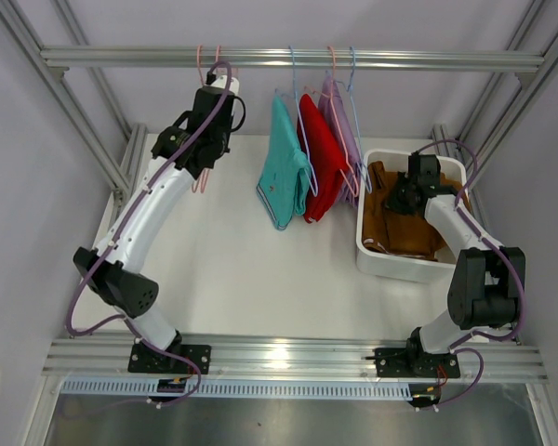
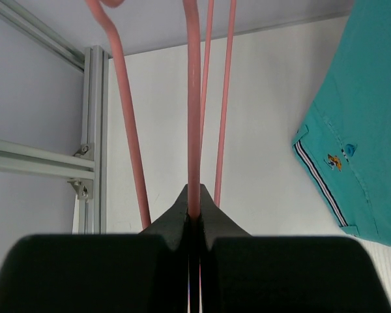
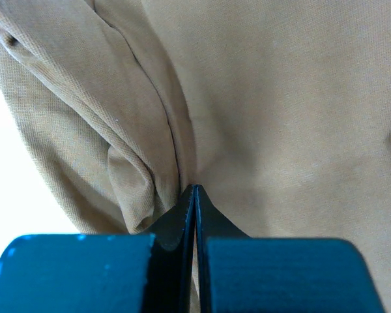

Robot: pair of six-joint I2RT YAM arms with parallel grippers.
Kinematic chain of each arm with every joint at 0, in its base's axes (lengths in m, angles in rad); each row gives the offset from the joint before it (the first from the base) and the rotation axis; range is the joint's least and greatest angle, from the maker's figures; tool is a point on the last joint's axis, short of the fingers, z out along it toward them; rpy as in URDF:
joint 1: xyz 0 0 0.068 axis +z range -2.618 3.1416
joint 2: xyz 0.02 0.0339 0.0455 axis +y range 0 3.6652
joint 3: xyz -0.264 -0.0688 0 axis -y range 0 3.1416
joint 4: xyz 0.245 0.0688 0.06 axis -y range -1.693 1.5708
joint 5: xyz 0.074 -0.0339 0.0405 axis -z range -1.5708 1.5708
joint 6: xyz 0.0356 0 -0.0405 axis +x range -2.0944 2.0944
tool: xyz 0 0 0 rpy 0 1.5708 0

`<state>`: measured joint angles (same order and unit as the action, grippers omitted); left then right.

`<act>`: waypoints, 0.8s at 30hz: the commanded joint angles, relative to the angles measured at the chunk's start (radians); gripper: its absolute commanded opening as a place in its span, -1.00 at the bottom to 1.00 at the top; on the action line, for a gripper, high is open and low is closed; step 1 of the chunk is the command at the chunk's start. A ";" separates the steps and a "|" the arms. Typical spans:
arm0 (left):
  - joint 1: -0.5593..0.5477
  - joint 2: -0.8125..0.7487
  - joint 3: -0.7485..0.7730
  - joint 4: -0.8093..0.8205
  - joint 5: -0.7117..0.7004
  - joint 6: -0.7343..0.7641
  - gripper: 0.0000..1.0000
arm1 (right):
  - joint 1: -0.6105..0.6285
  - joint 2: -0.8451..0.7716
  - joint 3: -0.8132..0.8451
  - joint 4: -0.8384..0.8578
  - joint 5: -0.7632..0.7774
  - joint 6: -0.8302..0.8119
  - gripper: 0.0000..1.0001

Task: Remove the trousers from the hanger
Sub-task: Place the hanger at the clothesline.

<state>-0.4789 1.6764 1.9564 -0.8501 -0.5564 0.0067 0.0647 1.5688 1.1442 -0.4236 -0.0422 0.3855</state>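
Cloth trousers: three on hangers.

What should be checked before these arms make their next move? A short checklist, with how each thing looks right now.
1. Left gripper shut firmly on the pink hanger: ok, the wire runs between the closed jaws.
2. Brown trousers lying in the white bin: ok.
3. Right gripper free of the brown cloth: cannot tell; its jaws are shut at a fold.
4. Teal trousers, red trousers and lavender trousers off their hangers: not ok, all three hang from the rail.
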 commanded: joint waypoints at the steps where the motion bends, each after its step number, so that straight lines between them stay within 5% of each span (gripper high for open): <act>1: 0.006 -0.052 -0.016 0.011 -0.030 -0.027 -0.99 | 0.017 -0.030 -0.009 0.011 -0.024 -0.013 -1.00; 5: 0.006 -0.072 -0.045 0.011 -0.031 -0.039 -0.95 | 0.020 -0.030 -0.008 0.013 -0.028 -0.016 -1.00; 13: -0.006 -0.147 -0.079 0.011 -0.013 -0.056 -0.02 | 0.032 -0.036 -0.005 0.006 -0.035 -0.025 -0.93; 24: -0.118 -0.211 0.047 -0.085 -0.027 -0.053 0.24 | 0.057 -0.046 -0.001 -0.017 -0.033 -0.027 -0.89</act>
<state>-0.5613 1.5108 1.9270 -0.9016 -0.5720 -0.0372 0.0967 1.5597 1.1427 -0.4255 -0.0383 0.3634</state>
